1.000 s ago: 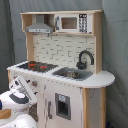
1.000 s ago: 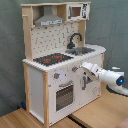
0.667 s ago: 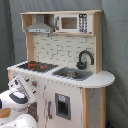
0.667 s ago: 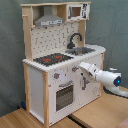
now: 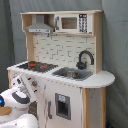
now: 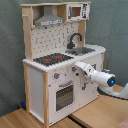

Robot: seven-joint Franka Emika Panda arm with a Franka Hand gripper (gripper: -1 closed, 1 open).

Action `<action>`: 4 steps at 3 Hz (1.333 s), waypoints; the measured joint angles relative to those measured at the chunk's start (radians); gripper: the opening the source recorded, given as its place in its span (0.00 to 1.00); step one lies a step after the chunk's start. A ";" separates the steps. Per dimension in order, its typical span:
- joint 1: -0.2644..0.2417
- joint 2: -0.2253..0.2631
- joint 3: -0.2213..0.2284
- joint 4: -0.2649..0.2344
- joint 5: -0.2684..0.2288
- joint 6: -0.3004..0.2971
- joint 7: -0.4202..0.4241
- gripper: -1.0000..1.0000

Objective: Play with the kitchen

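The kitchen [image 5: 95,100] is a tall white and light-wood toy unit, seen in both exterior views. It has a black stovetop with red burners [image 6: 52,59], a black faucet [image 6: 75,39] over the sink [image 5: 72,74], and a grey hood [image 5: 39,27]. On its front are knobs [image 6: 56,76] and an oven door [image 6: 64,95]. My gripper [image 6: 76,69] is at the upper front panel, just right of the knobs in the second exterior view. In the first exterior view the gripper [image 5: 23,83] is under the stovetop edge, with my white arm behind it.
A toy microwave [image 5: 70,22] sits on the top shelf beside the hood. A grey curtain [image 6: 112,30] hangs behind the kitchen. The kitchen stands on a wooden table [image 6: 100,114]. My arm [image 6: 102,78] reaches in from the second exterior view's right.
My gripper has moved a little closer to the kitchen's front panel, leftward in the second exterior view. The kitchen itself looks unchanged.
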 joint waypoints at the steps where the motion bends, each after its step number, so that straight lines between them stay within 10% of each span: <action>1: -0.043 0.000 0.013 0.038 0.037 0.001 0.009 1.00; 2: -0.043 0.000 0.013 0.038 0.039 0.001 0.009 0.00; 4: -0.041 0.010 0.014 0.042 0.056 -0.014 -0.177 0.00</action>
